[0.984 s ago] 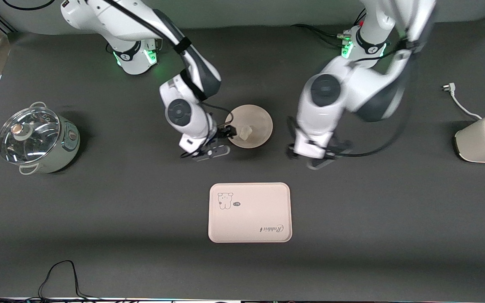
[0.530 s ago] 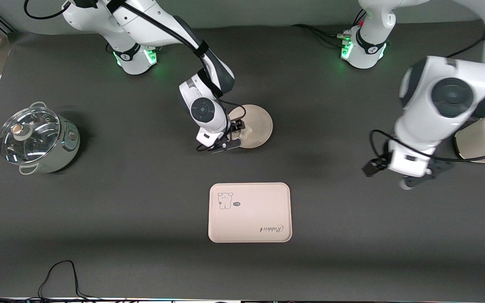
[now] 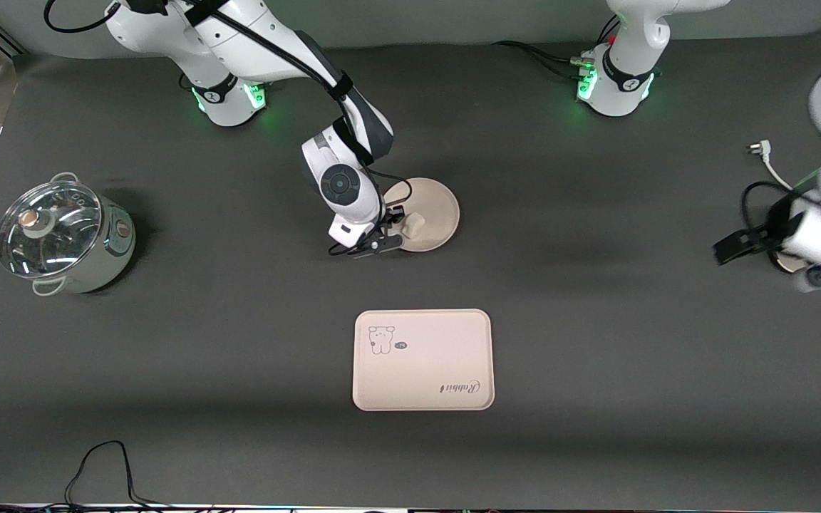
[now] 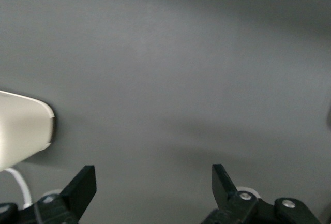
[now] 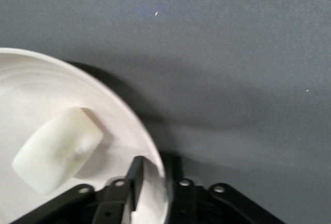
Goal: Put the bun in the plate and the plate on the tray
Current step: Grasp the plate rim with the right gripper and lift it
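Note:
The round cream plate (image 3: 435, 201) sits on the dark table between the two arm bases, farther from the front camera than the tray (image 3: 422, 360). The off-white bun (image 3: 414, 225) lies in the plate near its rim. My right gripper (image 3: 389, 229) is closing on the plate's rim beside the bun. In the right wrist view one finger (image 5: 135, 175) is inside the plate (image 5: 62, 89), the other outside it, and the bun (image 5: 54, 149) lies close by. My left gripper (image 3: 774, 262) is open and empty over the left arm's end of the table; its own view shows it open too (image 4: 153, 182).
A cream toaster (image 4: 23, 136) lies under the left hand, with its white plug lead (image 3: 770, 160) on the table. A cream-white electric pot with a glass lid (image 3: 61, 235) stands at the right arm's end. The tray has a cartoon animal print and "Rabbit" script.
My left arm has swung away from beside the plate to its own end of the table, over the toaster. My right gripper has moved in onto the plate's rim.

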